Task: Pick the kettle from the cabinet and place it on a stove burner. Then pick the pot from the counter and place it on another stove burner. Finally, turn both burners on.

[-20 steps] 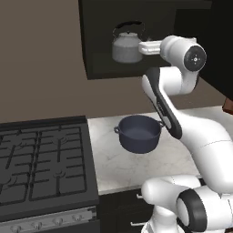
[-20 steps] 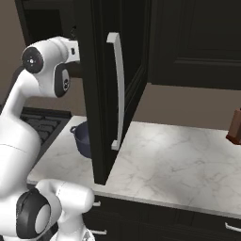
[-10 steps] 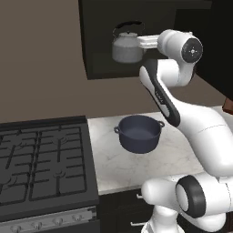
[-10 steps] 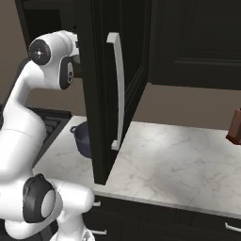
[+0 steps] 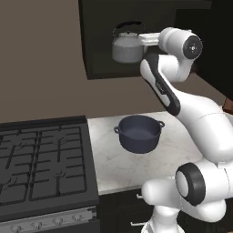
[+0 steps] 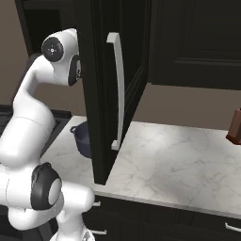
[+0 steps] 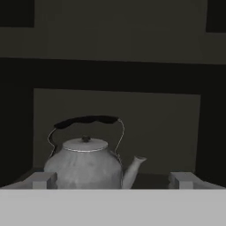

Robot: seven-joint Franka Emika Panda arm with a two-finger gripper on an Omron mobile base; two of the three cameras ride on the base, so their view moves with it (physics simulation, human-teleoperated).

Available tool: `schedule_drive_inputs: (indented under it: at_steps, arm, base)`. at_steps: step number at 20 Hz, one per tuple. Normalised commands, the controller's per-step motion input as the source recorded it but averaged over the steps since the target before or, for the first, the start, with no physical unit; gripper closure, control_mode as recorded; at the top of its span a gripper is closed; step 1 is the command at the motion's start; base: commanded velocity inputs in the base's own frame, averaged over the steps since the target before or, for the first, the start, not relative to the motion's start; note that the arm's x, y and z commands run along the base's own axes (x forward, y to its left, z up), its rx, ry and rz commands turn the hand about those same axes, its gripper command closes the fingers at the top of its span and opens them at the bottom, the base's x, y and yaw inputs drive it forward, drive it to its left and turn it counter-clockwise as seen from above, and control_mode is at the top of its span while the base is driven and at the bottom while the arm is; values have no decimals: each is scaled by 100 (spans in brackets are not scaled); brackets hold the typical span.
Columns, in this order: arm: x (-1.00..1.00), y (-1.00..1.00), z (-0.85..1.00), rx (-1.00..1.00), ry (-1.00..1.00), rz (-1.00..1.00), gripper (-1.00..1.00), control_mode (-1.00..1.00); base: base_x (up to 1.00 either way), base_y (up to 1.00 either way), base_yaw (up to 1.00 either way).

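Fingers [image 7: 112,180] stand wide apart at the hand view's bottom, holding nothing, the kettle [image 7: 86,164] upright just beyond them, left of center. Left base view: kettle [image 5: 126,47] in the cabinet [image 5: 98,41] recess at upper center, pot [image 5: 139,133] on the surface [image 5: 107,159] at center.

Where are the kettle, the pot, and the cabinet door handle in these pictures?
kettle [image 7: 84,165], hand view, on its rounded silver body.
pot [image 5: 139,134], left base view, on its dark inside.
cabinet door handle [image 6: 119,89], right base view, midway along the silver bar.
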Motion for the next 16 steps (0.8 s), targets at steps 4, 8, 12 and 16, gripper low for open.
schedule_drive_inputs:
  at_steps: [4, 8, 12, 16]
  arm:
    - [34, -7, 0, 0, 0, 4, -100, -100]
    - [35, -6, 2, 0, 0, 6, -100, -100]
    - [31, -19, 3, 0, 0, 5, -100, -100]
    - [31, -20, 3, 0, 0, 6, -100, -100]
  base:
    - [0, 0, 0]
    - [0, 0, 0]
    - [0, 0, 0]
    - [0, 0, 0]
